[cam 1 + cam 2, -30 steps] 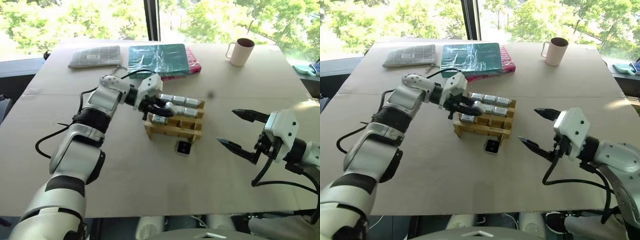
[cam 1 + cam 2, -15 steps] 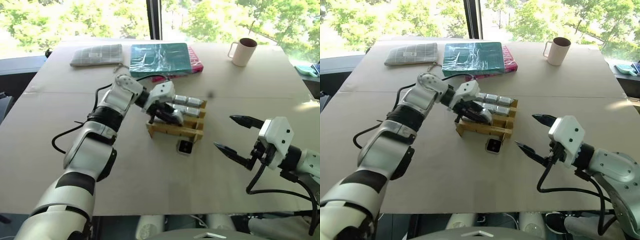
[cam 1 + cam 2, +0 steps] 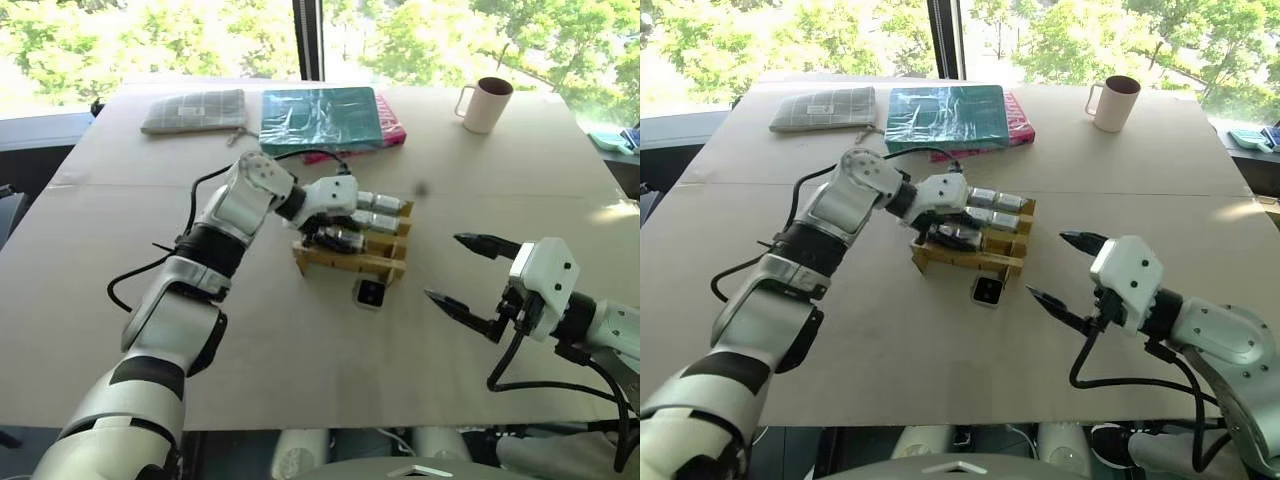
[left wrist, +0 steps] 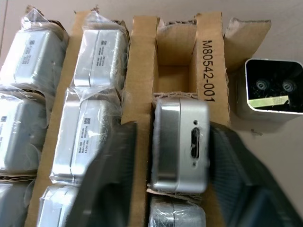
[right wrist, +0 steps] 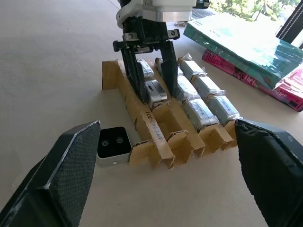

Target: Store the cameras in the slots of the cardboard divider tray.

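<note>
The cardboard divider tray point(image 3: 350, 262) stands mid-table, and several plastic-wrapped silver cameras point(image 3: 378, 205) fill its back rows. My left gripper point(image 3: 333, 236) reaches down into the front row. Its fingers point(image 4: 111, 165) stand open on either side of a bare silver camera point(image 4: 180, 142) that sits in the middle slot. A strip of cardboard shows between one finger and that camera. The slot beside it point(image 4: 173, 78) is empty. Another camera point(image 3: 370, 293) lies lens-up on the table just in front of the tray. My right gripper point(image 3: 442, 266) hovers open to the right of the tray, holding nothing.
A beige mug point(image 3: 485, 103) stands at the far right. A teal book point(image 3: 322, 115) lies on a pink one point(image 3: 392, 135) behind the tray. A grey checked pouch point(image 3: 193, 110) lies at the far left. The table's front edge runs nearer to me than my right gripper.
My left gripper, shut on the bare camera before, has set it down into the front row and parted its fingers. The right gripper has kept its place.
</note>
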`<state>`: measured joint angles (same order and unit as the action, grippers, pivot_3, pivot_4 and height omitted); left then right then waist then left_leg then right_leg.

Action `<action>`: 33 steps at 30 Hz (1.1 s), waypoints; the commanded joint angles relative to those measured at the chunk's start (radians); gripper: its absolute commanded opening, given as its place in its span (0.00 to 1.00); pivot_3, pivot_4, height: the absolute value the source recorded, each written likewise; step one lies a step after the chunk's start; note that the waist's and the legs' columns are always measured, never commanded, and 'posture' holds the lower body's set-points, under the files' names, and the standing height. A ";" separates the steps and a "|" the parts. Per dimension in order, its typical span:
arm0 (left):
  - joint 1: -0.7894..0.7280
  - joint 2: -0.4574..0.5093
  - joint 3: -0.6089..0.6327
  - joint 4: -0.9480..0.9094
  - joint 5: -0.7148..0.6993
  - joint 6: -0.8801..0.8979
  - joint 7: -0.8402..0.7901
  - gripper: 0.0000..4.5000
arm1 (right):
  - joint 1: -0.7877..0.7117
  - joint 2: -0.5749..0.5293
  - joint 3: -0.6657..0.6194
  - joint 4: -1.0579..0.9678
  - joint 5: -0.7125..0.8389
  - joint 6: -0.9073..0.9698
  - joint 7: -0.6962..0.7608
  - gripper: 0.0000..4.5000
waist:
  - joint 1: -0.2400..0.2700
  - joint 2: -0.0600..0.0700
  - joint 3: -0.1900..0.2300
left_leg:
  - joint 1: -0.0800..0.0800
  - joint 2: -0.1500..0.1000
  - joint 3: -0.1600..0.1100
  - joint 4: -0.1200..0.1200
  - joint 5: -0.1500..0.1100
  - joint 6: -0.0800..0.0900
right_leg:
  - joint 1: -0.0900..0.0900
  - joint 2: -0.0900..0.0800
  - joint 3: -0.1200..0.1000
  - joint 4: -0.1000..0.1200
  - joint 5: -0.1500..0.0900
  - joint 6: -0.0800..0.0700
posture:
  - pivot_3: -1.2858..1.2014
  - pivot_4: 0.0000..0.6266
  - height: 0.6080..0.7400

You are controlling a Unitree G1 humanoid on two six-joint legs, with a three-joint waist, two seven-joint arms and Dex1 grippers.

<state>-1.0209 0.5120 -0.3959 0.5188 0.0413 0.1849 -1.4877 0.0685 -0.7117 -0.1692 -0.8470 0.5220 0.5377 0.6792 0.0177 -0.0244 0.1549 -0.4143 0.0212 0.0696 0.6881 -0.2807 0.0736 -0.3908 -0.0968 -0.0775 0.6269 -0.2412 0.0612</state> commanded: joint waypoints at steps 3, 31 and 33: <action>0.018 0.048 0.159 -0.291 -0.220 0.321 -0.035 0.99 | -0.033 0.004 0.054 -0.017 -0.009 -0.016 -0.006 1.00 | -0.001 0.000 0.000 | -0.001 0.000 -0.001 0.000 0.000 0.000 | 0.000 0.000 -0.001 0.000 0.000 0.000 | 0.52 0.24 1.00; 1.116 0.212 0.785 -1.080 -0.671 0.403 0.306 0.99 | -0.410 0.166 0.586 0.564 -0.348 -0.114 0.179 1.00 | -0.006 0.001 0.001 | 0.017 0.000 0.000 -0.004 -0.002 -0.006 | 0.012 -0.004 0.002 -0.001 -0.001 -0.002 | 0.52 0.24 1.00; 1.130 0.220 0.779 -1.075 -0.664 0.375 0.308 0.99 | -0.410 0.167 0.589 0.578 -0.363 -0.117 0.185 1.00 | -0.006 0.002 0.000 | 0.017 0.000 0.000 -0.004 -0.002 -0.006 | 0.012 -0.004 0.002 -0.001 0.000 -0.002 | 0.52 0.24 1.00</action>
<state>0.1032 0.7170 0.3707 -0.5224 -0.6139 0.5965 -1.1815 -0.3335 -0.5407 0.4235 -0.2760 0.1714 0.4285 0.8626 0.0114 -0.0229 0.1554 -0.3972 0.0208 0.0700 0.6845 -0.2828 0.0674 -0.3792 -0.1011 -0.0752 0.6263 -0.2417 0.0594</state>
